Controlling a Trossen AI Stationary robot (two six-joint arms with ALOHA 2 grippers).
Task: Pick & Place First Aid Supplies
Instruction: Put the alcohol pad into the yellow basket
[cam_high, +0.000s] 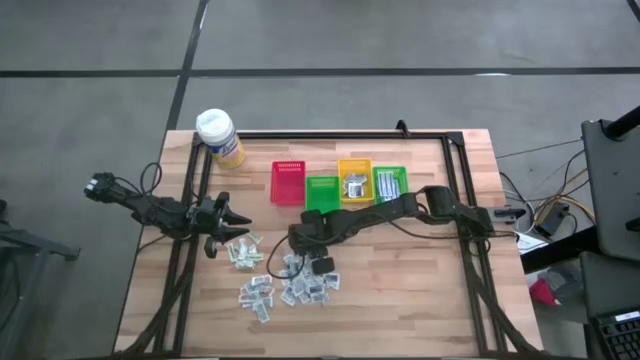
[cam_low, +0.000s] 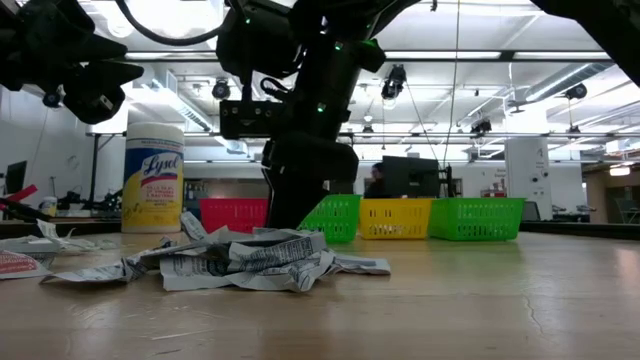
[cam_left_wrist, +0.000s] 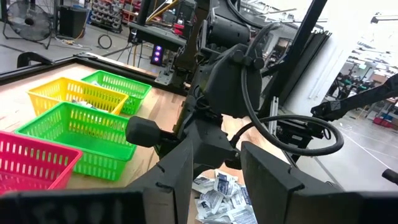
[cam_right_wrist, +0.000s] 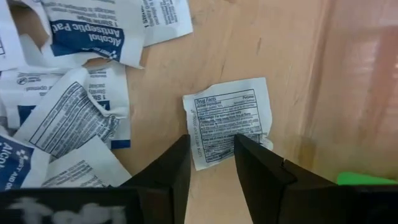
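The first aid supplies are small white packets with blue print, lying in a loose pile (cam_high: 285, 285) (cam_low: 240, 260) on the table. A few pale greenish sachets (cam_high: 243, 250) lie to the pile's left. My right gripper (cam_high: 300, 250) (cam_right_wrist: 211, 155) points down at the pile's far edge. It is open, with its fingertips either side of the edge of one flat white packet (cam_right_wrist: 227, 127) that lies on the wood. My left gripper (cam_high: 228, 215) (cam_left_wrist: 214, 168) is open, left of the sachets, and points toward the right arm. My right gripper comes from above, pointing down, with a fingertip (cam_right_wrist: 258, 155) over the packet's edge (cam_right_wrist: 214, 149). The packet lies flat on the table. I cannot tell whether the fingers touch it.
Four small bins stand in a row beyond the pile: red (cam_high: 288, 183), green (cam_high: 322, 192), yellow (cam_high: 354, 180) and green (cam_high: 390, 183); the two on the right hold packets. A yellow wipes bottle (cam_high: 220, 135) (cam_low: 152, 180) stands at the far left corner. Bare wood lies toward the near edge and right.
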